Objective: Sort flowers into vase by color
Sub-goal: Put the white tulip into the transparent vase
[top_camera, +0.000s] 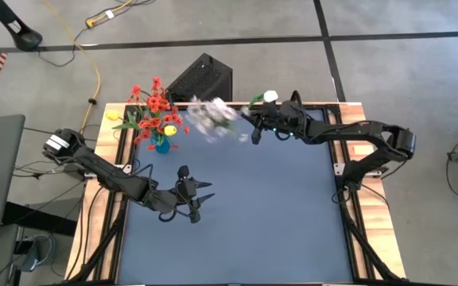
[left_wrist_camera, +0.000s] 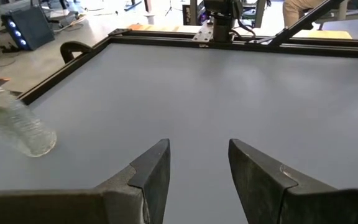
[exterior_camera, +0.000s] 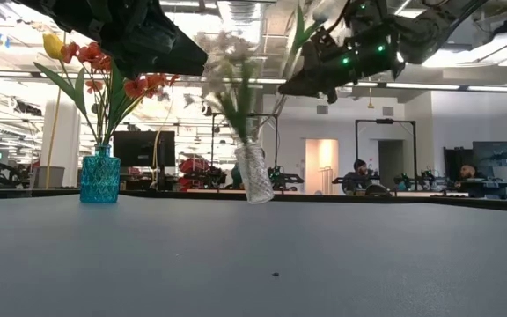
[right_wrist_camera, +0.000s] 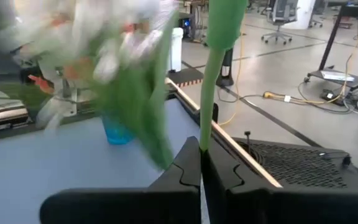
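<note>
Table: table (top_camera: 237,214) with a blue-grey top, wooden side rails and dark frame; the blue vase stands at its far edge, which leaves the near area free for the arms.
Right arm: right pincer (top_camera: 254,137) at the far edge, closed on the green stem of a white tulip bud (top_camera: 270,97); held low on the stem, probably so the bud can be steered toward the clear vase.
Left arm: left pincer (top_camera: 199,199) waits over the left middle of the table, fingers apart, gripping nothing.
Blue vase: blue vase (exterior_camera: 100,177) at the far left, upright, holding red blossom clusters (top_camera: 156,103) and yellow tulip buds (top_camera: 168,129); judged to be the coloured group.
Clear vase: clear vase (exterior_camera: 253,173) right of the blue one, tilted and blurred, holding a spray of small white blossoms (top_camera: 207,117); whether it is tipping I cannot tell.
Writing: no brand, label or text readable in any view.
</note>
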You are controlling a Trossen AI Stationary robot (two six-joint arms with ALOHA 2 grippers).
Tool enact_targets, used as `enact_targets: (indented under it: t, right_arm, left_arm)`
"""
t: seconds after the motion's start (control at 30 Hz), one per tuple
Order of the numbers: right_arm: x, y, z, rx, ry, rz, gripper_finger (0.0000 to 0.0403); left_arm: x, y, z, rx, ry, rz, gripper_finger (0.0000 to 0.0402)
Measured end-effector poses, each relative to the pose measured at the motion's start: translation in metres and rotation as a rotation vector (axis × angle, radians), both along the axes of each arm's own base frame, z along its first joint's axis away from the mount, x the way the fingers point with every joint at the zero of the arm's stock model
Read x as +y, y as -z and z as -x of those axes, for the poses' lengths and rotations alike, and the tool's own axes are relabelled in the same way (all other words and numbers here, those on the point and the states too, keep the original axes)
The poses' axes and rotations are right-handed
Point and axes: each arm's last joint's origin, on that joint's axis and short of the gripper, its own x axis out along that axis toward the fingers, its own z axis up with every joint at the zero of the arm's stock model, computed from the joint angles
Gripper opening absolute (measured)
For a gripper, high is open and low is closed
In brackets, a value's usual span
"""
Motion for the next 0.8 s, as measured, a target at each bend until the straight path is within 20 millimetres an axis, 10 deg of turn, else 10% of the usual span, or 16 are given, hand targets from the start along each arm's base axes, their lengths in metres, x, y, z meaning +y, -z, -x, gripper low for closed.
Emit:
enact_targets:
  t: [0.8]
  right_arm:
    - [-0.002, 0.000, 0.006, 0.059, 0.083, 0.011, 0.0025]
  left_arm:
    - [0.000, -0.001, 0.000, -0.006, -0.003, 0.001, 0.0153]
